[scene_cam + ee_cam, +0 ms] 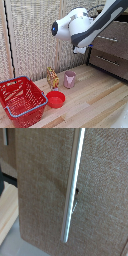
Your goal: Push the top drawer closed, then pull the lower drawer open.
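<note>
A wide, pale grey-brown drawer front (40,188), which I take to be the top drawer, fills the wrist view from very close. Its long thin silver bar handle (71,188) runs across it. In the exterior view the cabinet stands at the right, with the top drawer (114,34) above the darker lower drawer (111,65), each with a silver bar. My gripper (80,49) hangs under the white and black arm, just off the cabinet's near edge at top-drawer height. Its fingers are hidden, and none show in the wrist view.
On the wooden table (95,100) stand a red wire basket (21,97) at the exterior view's left, a red bowl (55,99), a pink cup (69,79) and a small brown and yellow toy (52,78). A woven panel wall (35,35) stands behind.
</note>
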